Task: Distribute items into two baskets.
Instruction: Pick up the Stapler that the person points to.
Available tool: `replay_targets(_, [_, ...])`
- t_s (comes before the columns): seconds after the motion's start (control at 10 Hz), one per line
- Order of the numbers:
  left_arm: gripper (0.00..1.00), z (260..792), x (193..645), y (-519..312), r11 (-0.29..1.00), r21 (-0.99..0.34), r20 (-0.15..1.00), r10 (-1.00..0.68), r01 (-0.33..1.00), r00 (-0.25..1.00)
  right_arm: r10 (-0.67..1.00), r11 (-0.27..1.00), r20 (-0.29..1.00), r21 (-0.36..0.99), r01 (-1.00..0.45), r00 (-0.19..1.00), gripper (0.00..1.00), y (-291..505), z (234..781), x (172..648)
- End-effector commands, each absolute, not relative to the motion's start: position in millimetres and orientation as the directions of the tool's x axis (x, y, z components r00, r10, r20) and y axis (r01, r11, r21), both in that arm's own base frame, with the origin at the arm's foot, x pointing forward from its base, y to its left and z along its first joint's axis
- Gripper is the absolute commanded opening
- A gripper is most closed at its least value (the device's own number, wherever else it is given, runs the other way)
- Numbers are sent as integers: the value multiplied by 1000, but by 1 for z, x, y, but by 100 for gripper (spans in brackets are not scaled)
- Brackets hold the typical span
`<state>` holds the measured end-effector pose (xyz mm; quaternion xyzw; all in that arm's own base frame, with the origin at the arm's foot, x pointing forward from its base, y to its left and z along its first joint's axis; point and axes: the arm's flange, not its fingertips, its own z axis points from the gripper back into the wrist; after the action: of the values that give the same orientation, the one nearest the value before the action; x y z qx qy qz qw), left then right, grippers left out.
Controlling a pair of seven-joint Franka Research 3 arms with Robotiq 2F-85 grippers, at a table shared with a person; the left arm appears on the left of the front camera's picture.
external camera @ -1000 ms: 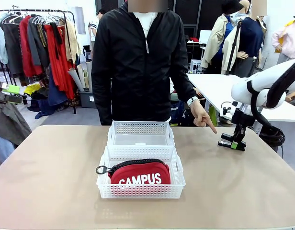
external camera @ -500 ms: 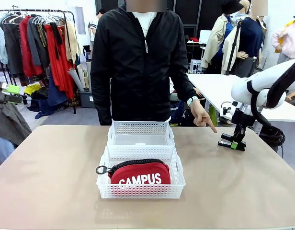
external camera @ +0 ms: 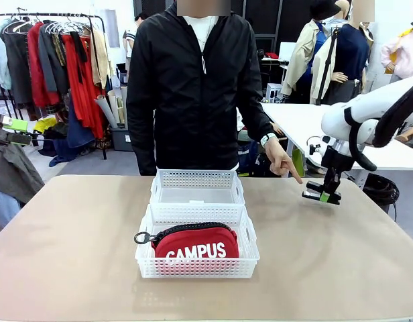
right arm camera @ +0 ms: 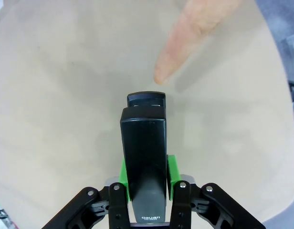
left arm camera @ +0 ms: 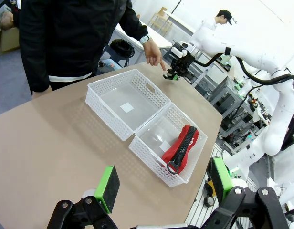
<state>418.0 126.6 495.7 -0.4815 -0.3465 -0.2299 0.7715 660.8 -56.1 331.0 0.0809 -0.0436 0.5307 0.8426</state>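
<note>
Currently the right gripper (right arm camera: 147, 180) is clamped on the black stapler (right arm camera: 143, 138) — green pads (right arm camera: 172, 172) press on its two long sides, close to the rear end with the small print, so most of the body sticks out ahead of the jaws. In the front view the stapler sits low over the far right of the table (external camera: 72, 235); whether it is touching the surface cannot be told. The person's hand (external camera: 281, 159) points an index finger down just beside its front end.

Handling, as a judgement: the stapler looks rigid, small and dense for its size, with a smooth glossy shell. A side pinch should not deform it, but it could slip or pivot nose-down because the grip is rearward. Holding across the sides also keeps the hinged top arm from flapping. A hold nearer mid-length would balance better.

The red CAMPUS pouch (external camera: 196, 245) stands on edge, zipper up, in the near basket (external camera: 143, 258). It looks soft and light, and needs no handling. The far basket (external camera: 196, 180), touching the near one, is empty — likely the stapler's target.

The left gripper (left arm camera: 163, 168) is spread wide with nothing between its fingers, held nearly level, high up off the left side of the table, well apart from both baskets.
</note>
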Motion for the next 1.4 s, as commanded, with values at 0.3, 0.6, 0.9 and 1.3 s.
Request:
replay_targets(0.3, [100, 497, 417, 127, 431, -582, 758, -18, 689, 652, 918, 388, 74, 25, -921, 389, 0, -2, 384, 623])
replay_targets(0.6, [100, 497, 417, 127, 431, -582, 758, -18, 689, 652, 936, 352, 6, -37, -935, 352, 0, 43, 421, 589])
replay_targets(0.9, [100, 497, 417, 127, 431, -582, 758, -18, 689, 652, 950, 310, -4, -72, -948, 311, 0, 64, 448, 561])
replay_targets(1.3, [100, 497, 417, 127, 431, -582, 758, -18, 689, 652, 964, 267, 20, -62, -962, 266, 0, 58, 475, 537])
